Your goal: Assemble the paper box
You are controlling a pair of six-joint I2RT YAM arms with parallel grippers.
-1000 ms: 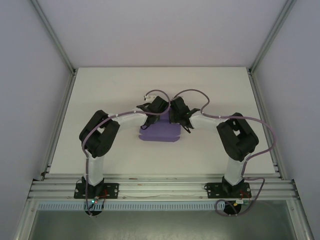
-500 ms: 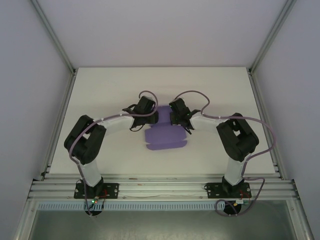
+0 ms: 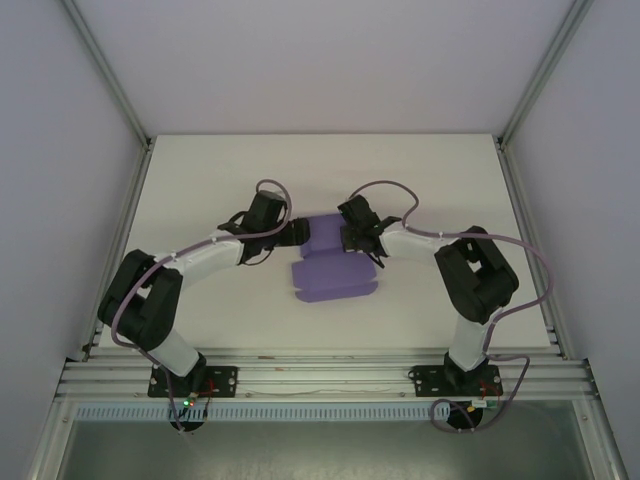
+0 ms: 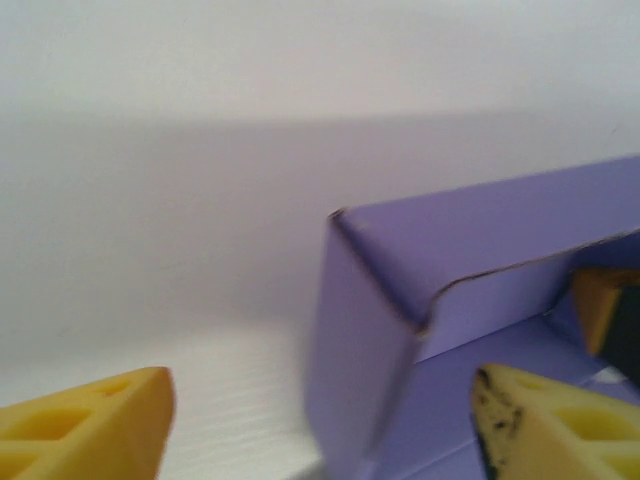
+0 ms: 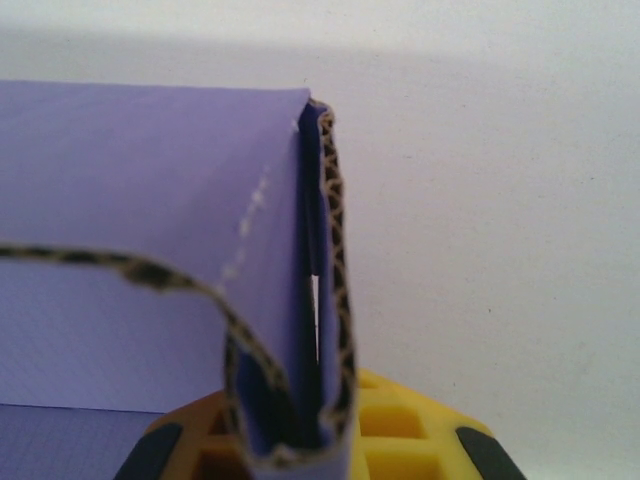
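Note:
The purple paper box (image 3: 330, 262) lies mid-table, half folded, its far walls raised and a flat flap (image 3: 336, 283) spread toward me. My left gripper (image 3: 293, 232) stands open at the box's left end. In the left wrist view its yellow fingertips (image 4: 92, 428) are wide apart around the box's upright corner (image 4: 375, 340) without touching it. My right gripper (image 3: 347, 238) is shut on the box's right wall. In the right wrist view the doubled corrugated wall (image 5: 318, 300) is pinched between the yellow pads (image 5: 405, 430) of that gripper (image 5: 300, 450).
The white tabletop (image 3: 200, 180) is bounded by aluminium rails on the left (image 3: 122, 225) and right (image 3: 525, 220), with a slotted rail along the near edge (image 3: 320, 372). Grey enclosure walls rise behind. Cables loop above both wrists.
My left gripper has opened, let go of the box and drawn back to the left. The right gripper has kept its grip, and the box has shifted slightly right.

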